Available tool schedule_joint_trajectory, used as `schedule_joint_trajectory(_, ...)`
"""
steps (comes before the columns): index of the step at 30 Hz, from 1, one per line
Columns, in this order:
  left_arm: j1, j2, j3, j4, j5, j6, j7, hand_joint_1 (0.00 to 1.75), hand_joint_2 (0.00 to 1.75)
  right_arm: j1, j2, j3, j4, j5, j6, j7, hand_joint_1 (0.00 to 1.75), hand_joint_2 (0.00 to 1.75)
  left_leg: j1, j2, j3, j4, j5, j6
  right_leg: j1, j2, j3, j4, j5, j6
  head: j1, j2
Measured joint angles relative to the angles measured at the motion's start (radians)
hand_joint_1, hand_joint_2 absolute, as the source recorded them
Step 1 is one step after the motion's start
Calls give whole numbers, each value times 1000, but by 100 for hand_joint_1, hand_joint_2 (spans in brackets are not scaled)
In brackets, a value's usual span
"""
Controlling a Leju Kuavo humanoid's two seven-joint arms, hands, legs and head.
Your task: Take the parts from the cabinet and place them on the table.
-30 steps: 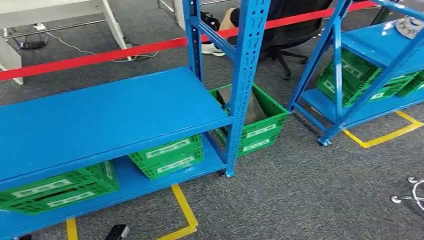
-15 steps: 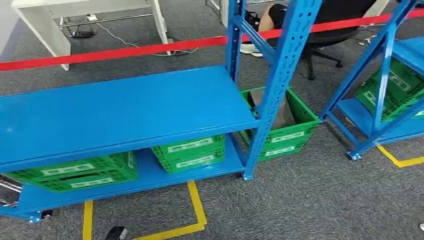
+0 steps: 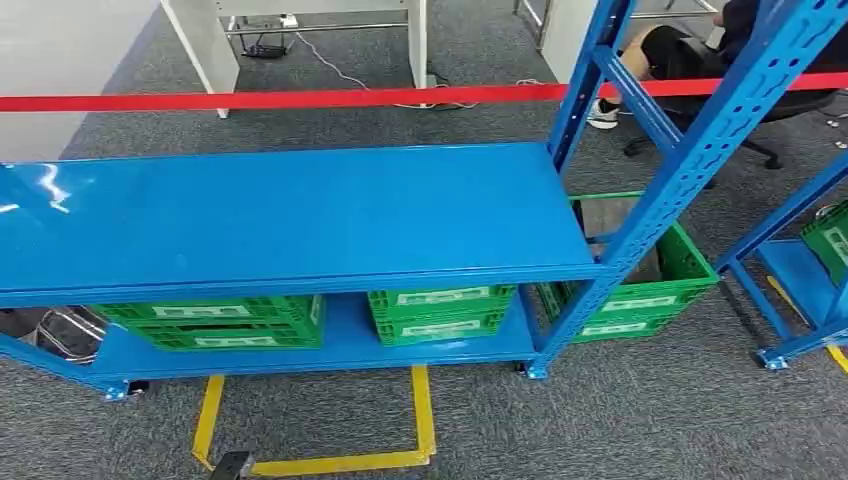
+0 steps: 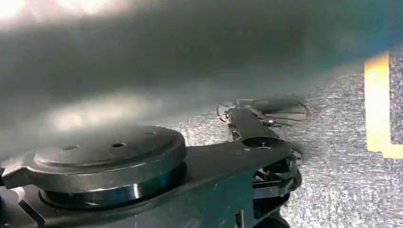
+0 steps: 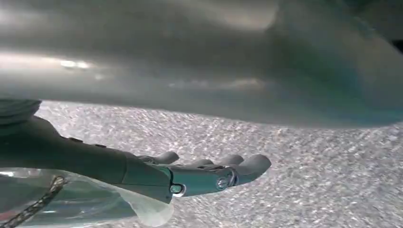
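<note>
In the right wrist view my right hand [image 5: 190, 175] hangs above grey carpet with its fingers stretched forward. It holds nothing; the clear plastic and braided cable under the palm are part [image 5: 43, 199] of my own arm. The blue cabinet rack [image 3: 300, 215] stands straight ahead in the head view, and its wide middle shelf is bare. Green crates [image 3: 440, 312] sit on its bottom shelf; their contents are hidden.
A red tape barrier [image 3: 300, 99] runs behind the rack. Another green crate [image 3: 640, 295] stands on the floor at the rack's right end. A second blue rack [image 3: 800, 270] is at the right edge. Yellow floor tape [image 3: 420, 420] marks the carpet. A person sits on a chair [image 3: 670, 50] beyond.
The whole head picture has shifted to the right, so the camera has turned left. The rack now lies square across the view, and the second rack has slid to the right edge.
</note>
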Motion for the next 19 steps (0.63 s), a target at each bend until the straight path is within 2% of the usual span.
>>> schedule_joint_trajectory(1,0,0,0,0,-1,2,0,0,175,-3,0,0,0,0,0,2,0,0,1,-1,-1,-3,2,-3,0,0,4,2,3,-7,-2,0)
schedule_joint_trajectory(2,1,1,0,0,-1,3,1,0,175,-2,1,0,0,-1,0,3,0,0,1,0,-1,0,0,1,-2,0,3,-2,7,-6,-2,0)
schedule_joint_trajectory(3,2,2,0,0,-2,6,2,0,175,0,4,-1,0,-3,1,4,0,0,1,1,-1,-1,4,19,0,0,3,-2,8,-5,-2,0)
schedule_joint_trajectory(8,0,3,0,0,-5,16,3,0,175,0,5,-8,0,-13,1,13,0,0,2,1,6,-12,5,19,4,1,5,-1,5,-11,-3,0)
schedule_joint_trajectory(11,1,3,0,0,-5,21,7,0,175,-1,6,-10,0,-18,1,18,0,0,3,1,7,-15,7,7,6,0,5,-1,4,-16,-2,0)
schedule_joint_trajectory(13,1,3,0,0,-5,24,8,0,175,-1,6,-11,0,-21,1,19,0,0,6,1,7,-17,6,-12,7,0,5,0,3,-17,-2,0)
schedule_joint_trajectory(19,1,3,0,0,-4,27,9,0,175,0,6,-19,0,-21,0,20,0,0,5,1,7,-16,5,-13,6,0,6,0,3,-18,-2,0)
